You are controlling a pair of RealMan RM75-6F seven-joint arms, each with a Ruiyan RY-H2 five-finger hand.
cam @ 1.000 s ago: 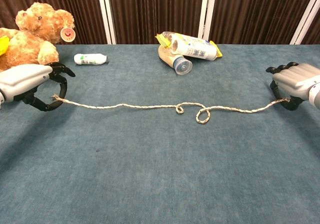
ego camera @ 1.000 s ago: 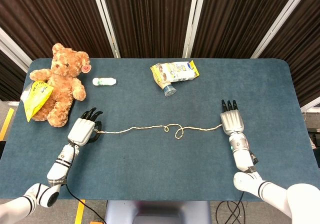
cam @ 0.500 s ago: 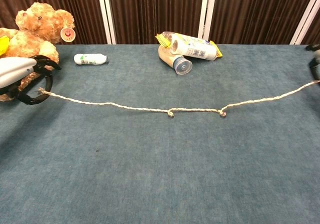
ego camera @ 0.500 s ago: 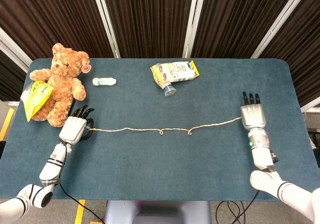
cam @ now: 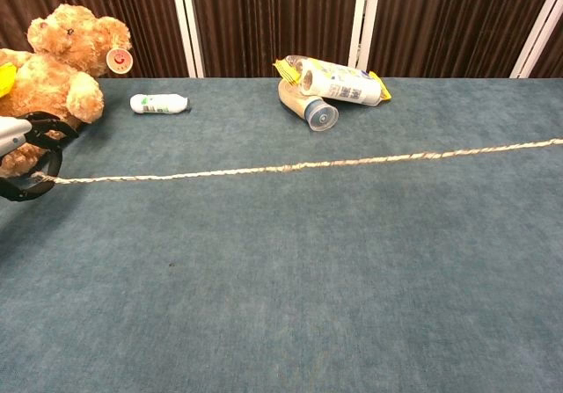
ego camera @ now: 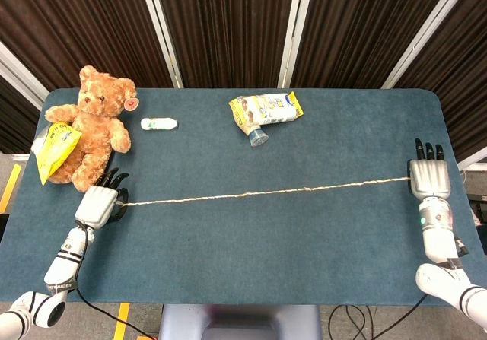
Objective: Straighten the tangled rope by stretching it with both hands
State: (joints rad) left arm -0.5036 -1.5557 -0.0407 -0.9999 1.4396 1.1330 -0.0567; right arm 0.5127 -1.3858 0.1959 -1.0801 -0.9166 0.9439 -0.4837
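Holding one rope [ego camera: 266, 193] taut across the blue table [ego camera: 251, 241], I keep my two hands far apart so its loops pull flat. My left hand [ego camera: 97, 204] pinches one end beside one teddy bear [ego camera: 87, 127]; my right hand [ego camera: 430, 177] grips the other. Behind lie one small bottle [ego camera: 158, 123] and one packaged bottle [ego camera: 265, 113].

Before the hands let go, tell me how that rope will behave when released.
The rope is thin and twisted, so probably floppy: it should slacken onto the table. It looks light, so the left robot hand or right robot hand could easily drag it.
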